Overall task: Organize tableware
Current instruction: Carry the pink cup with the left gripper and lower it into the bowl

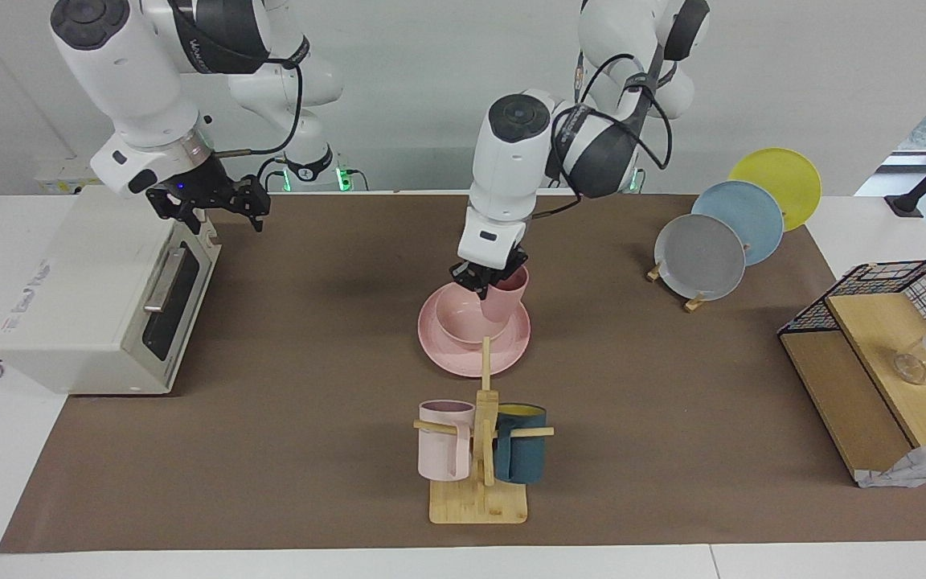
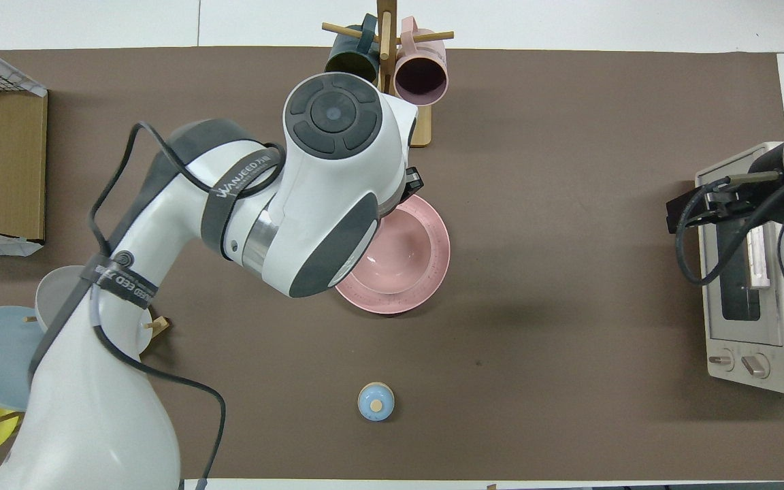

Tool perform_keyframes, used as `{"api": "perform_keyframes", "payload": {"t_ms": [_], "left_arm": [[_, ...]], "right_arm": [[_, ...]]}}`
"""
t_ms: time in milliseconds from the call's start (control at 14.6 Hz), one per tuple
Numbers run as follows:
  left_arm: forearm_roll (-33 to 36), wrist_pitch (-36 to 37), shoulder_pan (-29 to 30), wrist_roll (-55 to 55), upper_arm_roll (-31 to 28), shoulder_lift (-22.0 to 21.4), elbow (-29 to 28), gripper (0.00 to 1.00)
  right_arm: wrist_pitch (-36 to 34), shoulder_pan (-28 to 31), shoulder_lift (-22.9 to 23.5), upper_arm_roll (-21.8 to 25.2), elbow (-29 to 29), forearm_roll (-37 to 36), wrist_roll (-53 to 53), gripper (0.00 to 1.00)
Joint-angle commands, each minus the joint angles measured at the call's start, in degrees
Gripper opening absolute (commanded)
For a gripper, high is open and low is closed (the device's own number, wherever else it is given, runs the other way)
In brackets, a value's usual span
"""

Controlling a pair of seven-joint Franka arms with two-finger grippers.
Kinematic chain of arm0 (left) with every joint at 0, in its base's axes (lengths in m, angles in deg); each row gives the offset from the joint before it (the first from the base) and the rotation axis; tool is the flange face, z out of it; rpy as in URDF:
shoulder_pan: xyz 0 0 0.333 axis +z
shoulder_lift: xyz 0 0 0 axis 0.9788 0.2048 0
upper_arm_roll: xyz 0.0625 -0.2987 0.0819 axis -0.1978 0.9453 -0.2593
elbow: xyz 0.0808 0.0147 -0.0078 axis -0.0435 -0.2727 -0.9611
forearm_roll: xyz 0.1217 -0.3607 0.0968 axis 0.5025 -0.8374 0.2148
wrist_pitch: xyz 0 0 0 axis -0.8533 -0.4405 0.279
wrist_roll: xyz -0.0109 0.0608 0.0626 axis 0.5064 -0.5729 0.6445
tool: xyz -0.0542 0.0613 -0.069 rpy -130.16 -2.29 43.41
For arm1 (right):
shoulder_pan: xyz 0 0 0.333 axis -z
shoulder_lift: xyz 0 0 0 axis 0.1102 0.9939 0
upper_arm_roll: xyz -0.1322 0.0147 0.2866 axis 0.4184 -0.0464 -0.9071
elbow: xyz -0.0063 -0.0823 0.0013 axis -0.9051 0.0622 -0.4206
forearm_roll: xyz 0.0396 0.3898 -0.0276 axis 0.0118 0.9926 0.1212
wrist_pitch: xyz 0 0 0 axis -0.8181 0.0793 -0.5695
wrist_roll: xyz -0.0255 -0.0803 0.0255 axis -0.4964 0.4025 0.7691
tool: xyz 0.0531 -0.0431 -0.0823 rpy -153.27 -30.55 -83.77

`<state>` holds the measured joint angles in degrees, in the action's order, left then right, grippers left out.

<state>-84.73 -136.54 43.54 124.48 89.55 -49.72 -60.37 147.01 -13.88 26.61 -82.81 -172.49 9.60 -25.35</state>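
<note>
The pink plate [image 1: 511,347] lies at the table's middle with the pink bowl [image 1: 459,320] on it. My left gripper [image 1: 489,283] is shut on the rim of the small pink cup [image 1: 507,299]. It holds the cup upright over the bowl, at the side toward the left arm's end. I cannot tell whether the cup's base touches the bowl's rim. In the overhead view the left arm hides the cup and part of the bowl [image 2: 402,248] and plate [image 2: 433,269]. My right gripper [image 1: 210,211] is open and empty over the oven's edge.
A toaster oven [image 1: 93,289] stands at the right arm's end. A wooden mug rack [image 1: 479,498] with a pale pink and a teal mug stands farther from the robots than the plate. A rack of grey, blue and yellow plates [image 1: 704,257] and a wire basket [image 1: 873,281] stand at the left arm's end. A small blue knob [image 2: 376,401] lies near the robots.
</note>
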Motion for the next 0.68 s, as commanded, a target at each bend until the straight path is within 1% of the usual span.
{"api": "perform_keyframes", "payload": {"t_ms": [0,68,616], "left_arm": [[-0.7,-4.1,-1.4,0.7,-1.1,-1.0,-4.6,0.00],[-0.8,-4.7,-1.7,0.7,-1.1,-0.7,-5.5,0.00],[-0.7,-6.9,-3.9,2.2,-1.1,1.6,-6.8,0.00]], "right_arm": [[1.1,1.1,-1.4,-1.1,-1.5,-0.1,1.7,1.00],[1.3,1.0,-1.5,-1.1,-1.4,-0.3,1.9,1.00],[1.2,1.2,-2.1,-0.8,-1.0,-0.9,2.2,1.00]]}}
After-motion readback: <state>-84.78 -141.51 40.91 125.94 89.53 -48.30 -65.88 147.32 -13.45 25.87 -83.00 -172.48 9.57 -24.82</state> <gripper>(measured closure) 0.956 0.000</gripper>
